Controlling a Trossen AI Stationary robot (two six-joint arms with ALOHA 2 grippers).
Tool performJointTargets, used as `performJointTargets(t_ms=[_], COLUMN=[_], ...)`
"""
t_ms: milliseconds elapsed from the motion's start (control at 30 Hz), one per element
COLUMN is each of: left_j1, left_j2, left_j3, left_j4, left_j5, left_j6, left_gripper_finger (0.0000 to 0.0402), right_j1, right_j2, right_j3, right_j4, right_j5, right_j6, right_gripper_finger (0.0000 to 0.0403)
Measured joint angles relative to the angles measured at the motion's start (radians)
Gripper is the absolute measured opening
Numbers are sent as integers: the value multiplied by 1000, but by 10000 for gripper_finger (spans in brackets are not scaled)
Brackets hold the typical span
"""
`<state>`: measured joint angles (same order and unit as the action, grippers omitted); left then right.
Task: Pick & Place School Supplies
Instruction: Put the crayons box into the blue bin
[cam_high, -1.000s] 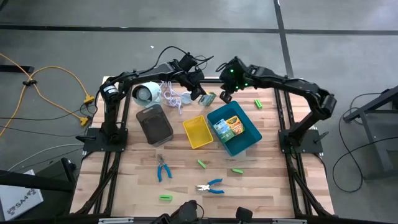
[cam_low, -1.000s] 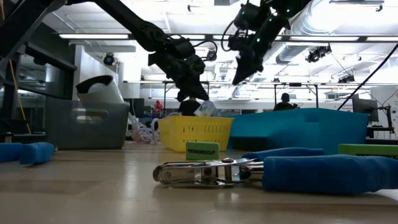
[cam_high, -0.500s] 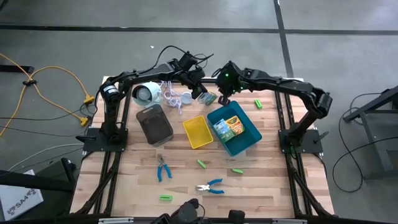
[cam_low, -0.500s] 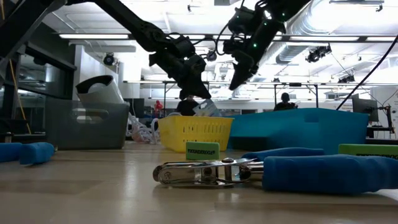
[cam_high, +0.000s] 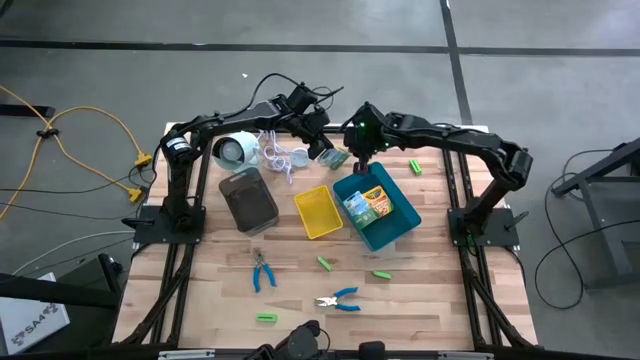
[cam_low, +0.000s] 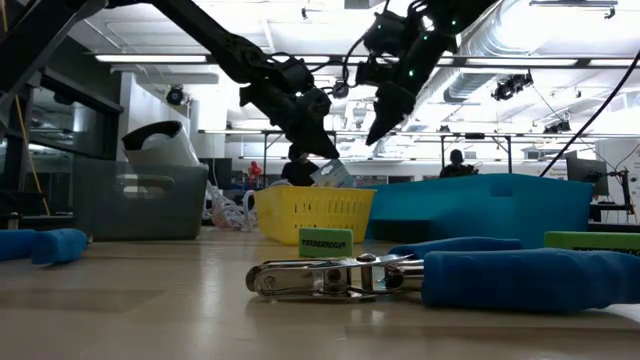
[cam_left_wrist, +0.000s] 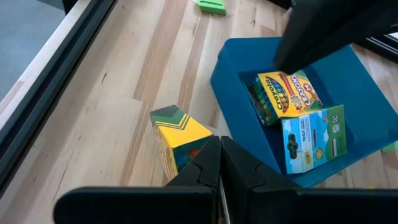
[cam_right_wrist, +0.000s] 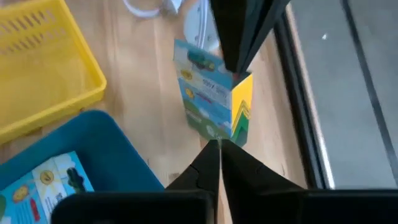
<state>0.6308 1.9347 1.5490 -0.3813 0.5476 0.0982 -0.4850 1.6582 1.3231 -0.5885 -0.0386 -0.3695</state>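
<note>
At the table's far edge on the left side stands the white round device (cam_high: 232, 150) with its cord, and nearer the middle the grey tray (cam_high: 248, 199). The left gripper (cam_high: 324, 152) hangs over the far middle of the table (cam_high: 220, 290), its fingers pinching a small printed box (cam_left_wrist: 179, 142) with a yellow and green end; in the right wrist view the box (cam_right_wrist: 213, 99) stands tilted under those fingers, just beyond the far corner of the blue tray (cam_high: 400, 232). The yellow tray (cam_high: 318, 212) lies between grey and blue. Toward the near edge lie two blue-handled pliers (cam_high: 263, 270) (cam_high: 340, 299) and scattered green blocks (cam_high: 324, 263). The right gripper (cam_high: 358, 158) hovers right beside the held box, fingers pressed together. Two printed boxes (cam_left_wrist: 297, 118) lie inside the blue tray, and another green block (cam_high: 415, 166) lies by the far right edge.
</note>
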Motion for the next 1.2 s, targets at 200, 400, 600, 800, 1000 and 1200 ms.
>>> performJointTargets(t_ms=[200,400,600,800,1000,1200], left_j1=[-2,-5,-10,-11,-11,-11], left_j2=[0,1,1,1,1,1], left_j3=[0,0,0,0,0,0], left_j4=[-3,-3,-3,-3,-3,-3], left_j5=[0,0,1,1,1,1], left_j6=[0,0,7,8,8,8], left_gripper_finger=[0,0,0,0,0,0], right_j1=[-15,-52,-120,-175,-178,-150], right_j2=[71,135,139,139,139,139], right_j3=[0,0,0,0,0,0], right_j4=[-4,50,93,102,111,148], right_j5=[1,-27,-163,-274,-277,-226], right_j6=[-47,-97,-87,-80,-103,-181], right_gripper_finger=[77,143,163,192,246,287])
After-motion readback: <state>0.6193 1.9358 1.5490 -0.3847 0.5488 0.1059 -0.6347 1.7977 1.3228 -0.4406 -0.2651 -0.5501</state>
